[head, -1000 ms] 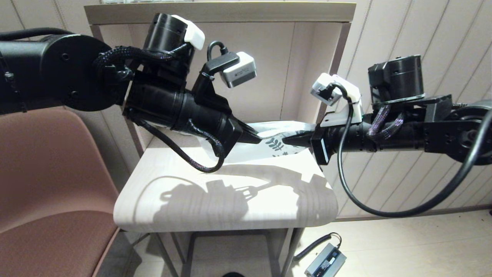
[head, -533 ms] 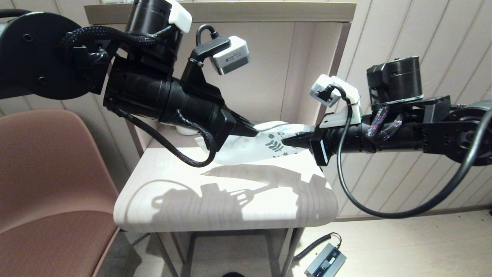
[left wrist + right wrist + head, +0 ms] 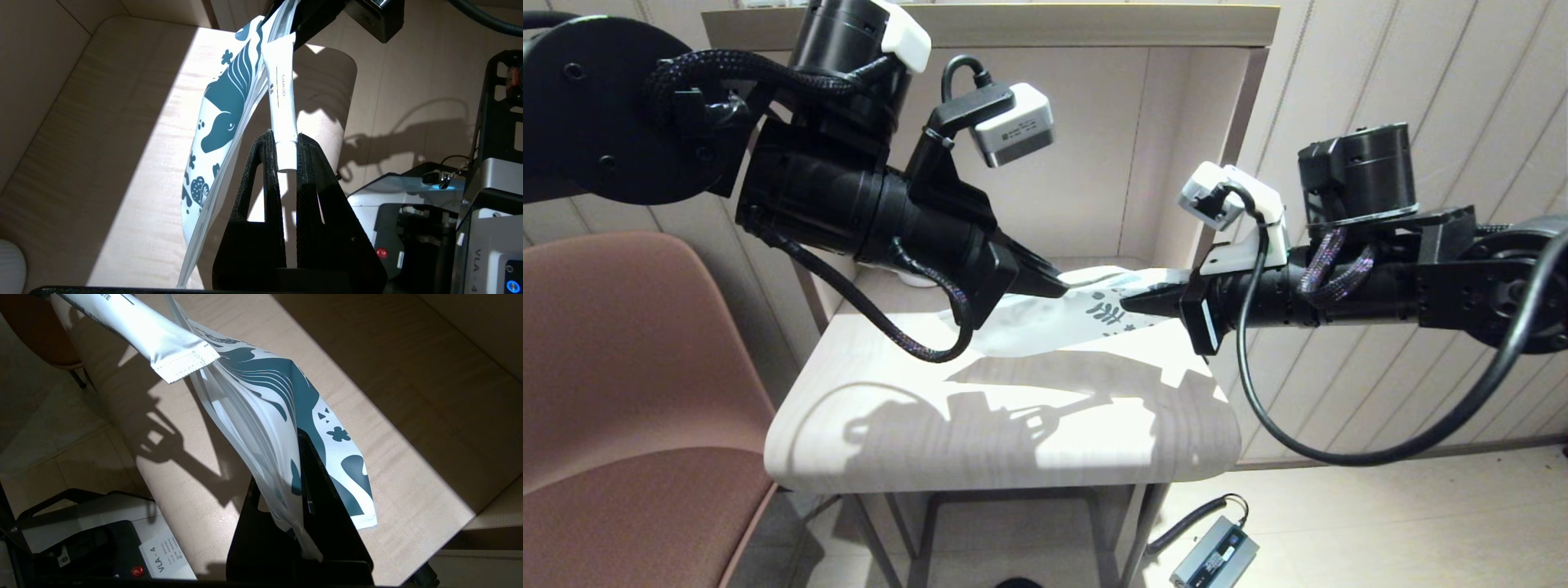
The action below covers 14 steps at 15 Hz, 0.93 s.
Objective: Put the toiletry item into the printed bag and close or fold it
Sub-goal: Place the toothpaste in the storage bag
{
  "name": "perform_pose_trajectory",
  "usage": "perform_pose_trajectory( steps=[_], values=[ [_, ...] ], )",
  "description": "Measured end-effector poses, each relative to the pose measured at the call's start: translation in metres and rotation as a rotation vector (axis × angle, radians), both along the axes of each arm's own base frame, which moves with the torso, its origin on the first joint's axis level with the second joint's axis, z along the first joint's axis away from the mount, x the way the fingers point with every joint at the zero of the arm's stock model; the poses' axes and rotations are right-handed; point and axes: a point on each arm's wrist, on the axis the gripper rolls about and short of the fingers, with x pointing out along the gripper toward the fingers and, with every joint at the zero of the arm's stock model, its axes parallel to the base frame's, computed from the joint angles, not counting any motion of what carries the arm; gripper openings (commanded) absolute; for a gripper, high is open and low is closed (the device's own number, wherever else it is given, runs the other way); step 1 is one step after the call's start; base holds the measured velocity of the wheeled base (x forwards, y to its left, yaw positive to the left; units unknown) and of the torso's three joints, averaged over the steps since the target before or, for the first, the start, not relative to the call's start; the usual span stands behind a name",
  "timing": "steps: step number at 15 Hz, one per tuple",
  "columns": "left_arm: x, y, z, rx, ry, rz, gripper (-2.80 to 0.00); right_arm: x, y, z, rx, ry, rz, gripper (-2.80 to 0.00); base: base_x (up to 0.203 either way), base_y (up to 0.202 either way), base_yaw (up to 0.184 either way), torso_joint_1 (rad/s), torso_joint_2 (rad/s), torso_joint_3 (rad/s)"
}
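Observation:
My left gripper (image 3: 284,149) (image 3: 1058,286) is shut on the cap end of the toiletry item (image 3: 281,98), a thin white tube. The tube's flat crimped end (image 3: 179,359) reaches the mouth of the printed bag (image 3: 265,412); I cannot tell if it is inside. The bag (image 3: 1045,322) (image 3: 220,118) is white with teal prints and hangs tilted above the table, its lower end near the wood. My right gripper (image 3: 300,490) (image 3: 1131,304) is shut on the bag's upper edge, facing the left gripper a short gap away.
The pale wooden table (image 3: 980,425) sits in a niche with a back wall (image 3: 1078,163) and a shelf (image 3: 988,24) above. A white ribbed mug (image 3: 8,265) stands behind my left arm. A brown chair (image 3: 637,392) is at the left.
My left arm has risen and drawn back a little to the left, still holding the tube. The bag's free end has sunk slightly. The right gripper has barely moved.

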Motion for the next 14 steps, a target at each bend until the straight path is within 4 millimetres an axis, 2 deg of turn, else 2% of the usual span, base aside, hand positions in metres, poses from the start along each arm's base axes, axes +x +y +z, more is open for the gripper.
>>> perform_pose_trajectory(
  steps=[7,14],
  values=[
    [0.001,-0.0013,-0.0033,0.007,0.006,-0.005,-2.8,0.0013,0.0013,-0.0016,-0.002,0.004,0.003,-2.8,0.0,0.0,0.0,0.0,0.0,0.0],
    [-0.0075,-0.0017,-0.001,0.005,0.006,-0.024,-2.8,0.0046,0.0025,-0.0019,-0.001,0.004,0.002,-2.8,0.0,0.0,0.0,0.0,0.0,0.0]
  ],
)
